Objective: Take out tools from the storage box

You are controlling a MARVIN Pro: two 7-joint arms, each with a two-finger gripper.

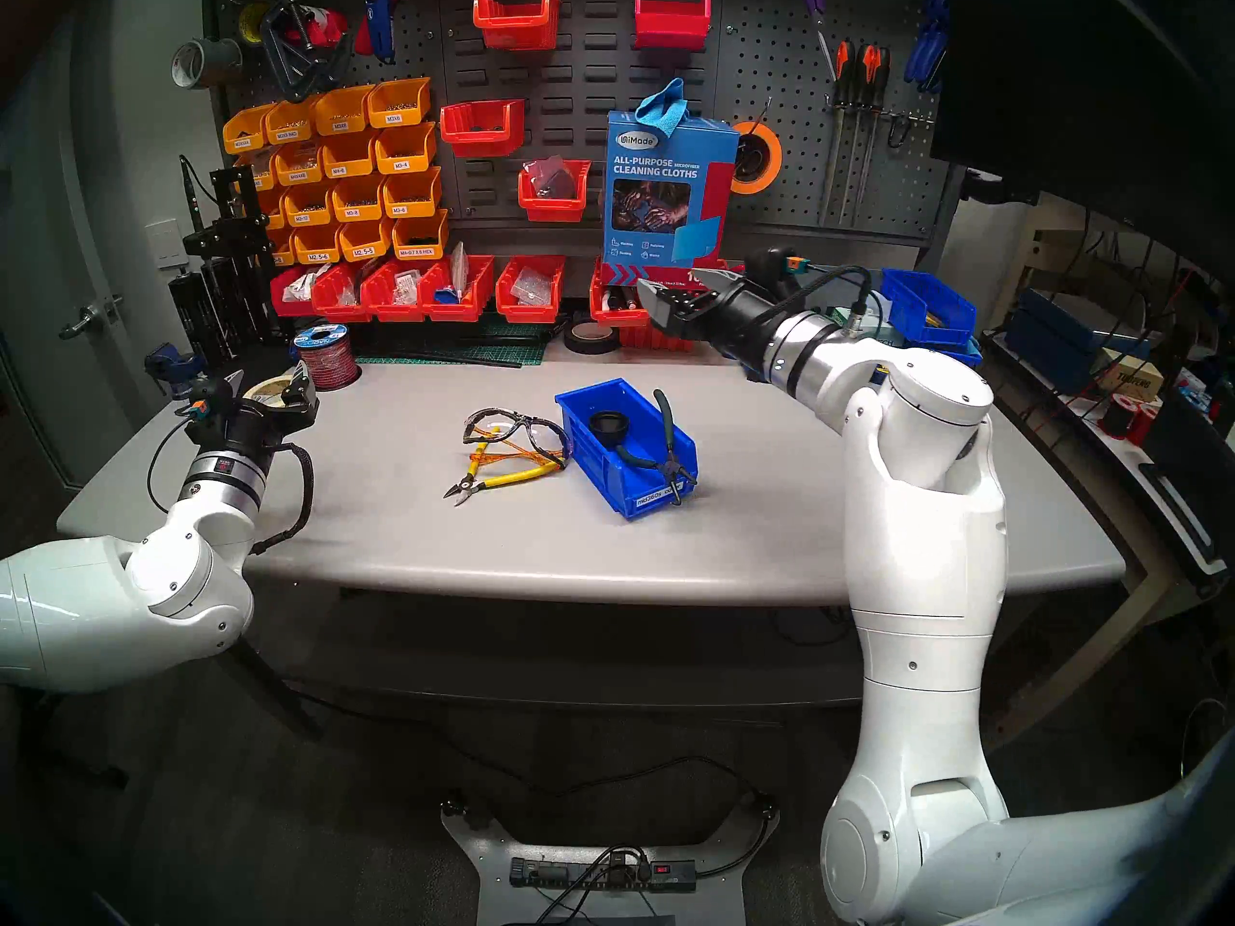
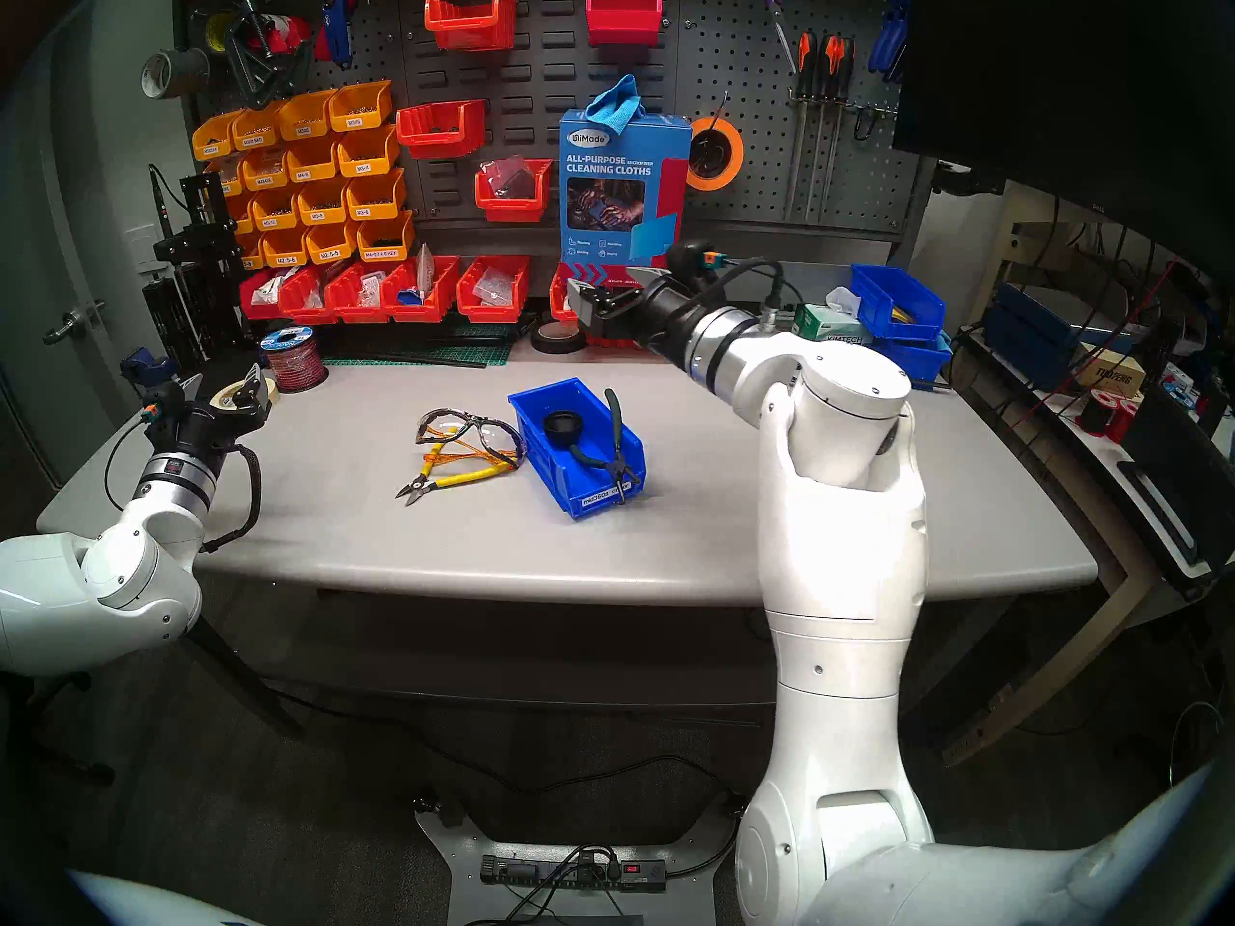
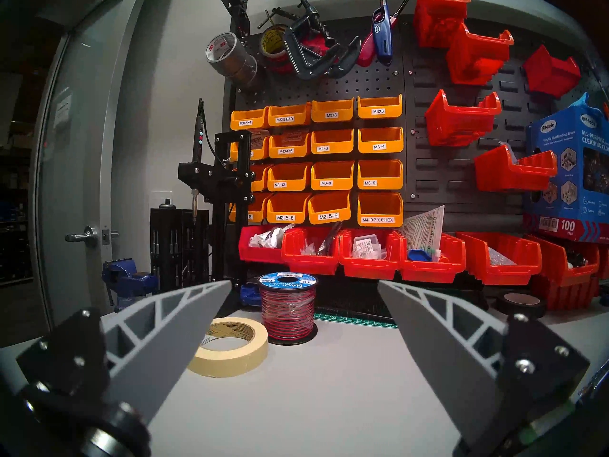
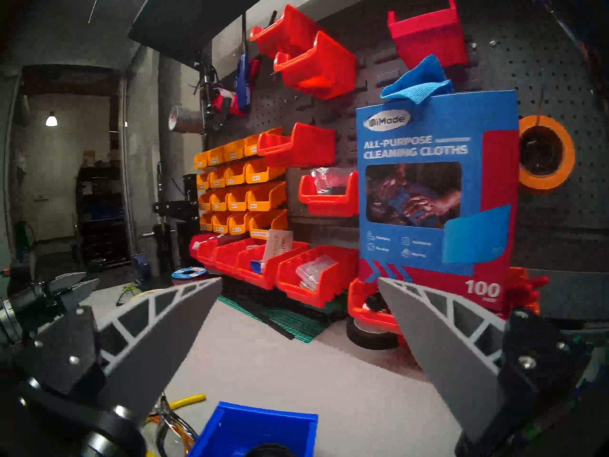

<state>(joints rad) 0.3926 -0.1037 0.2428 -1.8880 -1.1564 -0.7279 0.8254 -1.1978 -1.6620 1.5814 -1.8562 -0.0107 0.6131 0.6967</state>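
Observation:
The storage box is a small blue bin with a white label, standing mid-table. Inside it sits a black cup-shaped piece, and dark green-handled pliers lie across its right rim, nose over the label. Left of the box, on the table, clear safety glasses rest over yellow-handled cutters. My right gripper hangs open and empty above the table behind the box; the box's rim shows at the bottom of its wrist view. My left gripper is open and empty at the table's far left.
A masking tape roll and a red wire spool sit just ahead of the left gripper. A black tape roll, a row of red bins and a cleaning-cloths box line the back. Larger blue bins stand back right.

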